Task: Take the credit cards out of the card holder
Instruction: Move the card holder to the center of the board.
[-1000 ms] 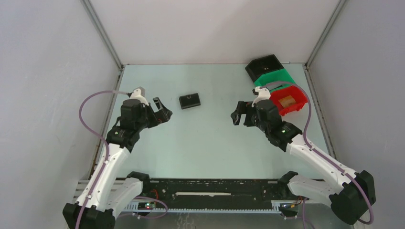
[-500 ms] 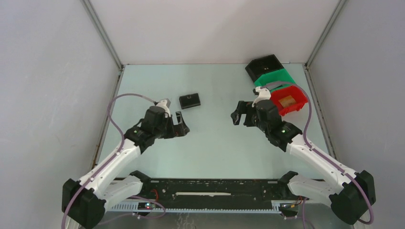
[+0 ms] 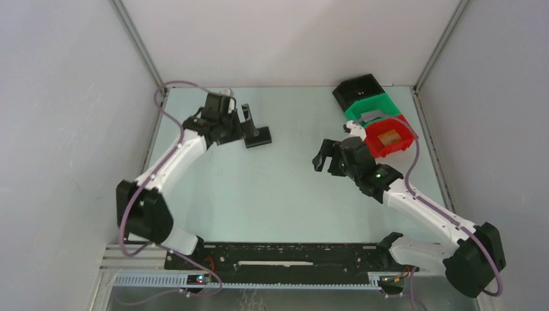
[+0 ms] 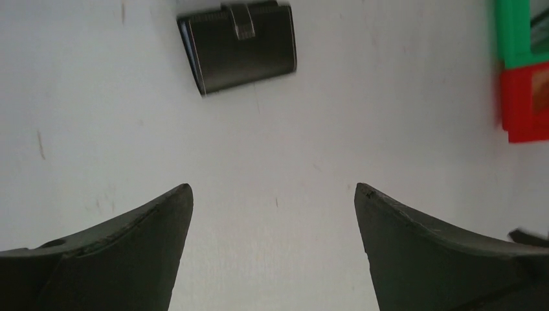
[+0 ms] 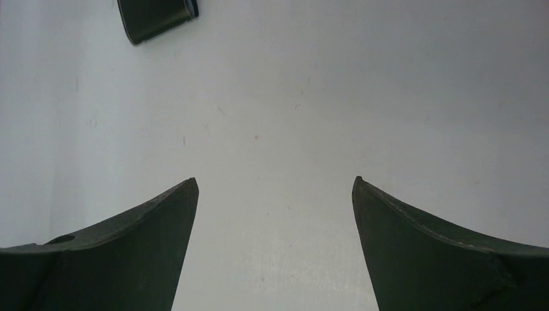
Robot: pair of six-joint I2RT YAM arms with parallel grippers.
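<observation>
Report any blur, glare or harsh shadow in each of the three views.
Top external: even, diffuse light, slight motion blur on the left arm, no glare, only faint shadows on the table. Left wrist: slight motion smear on the card holder and the red bin; the left claw is dark, with little detail. Right wrist: crisp table scuffs, no glare, the right claw equally dark.

left arm (image 3: 173, 159) far forward, right arm (image 3: 414, 204) angled inward, jaws of both wide apart
</observation>
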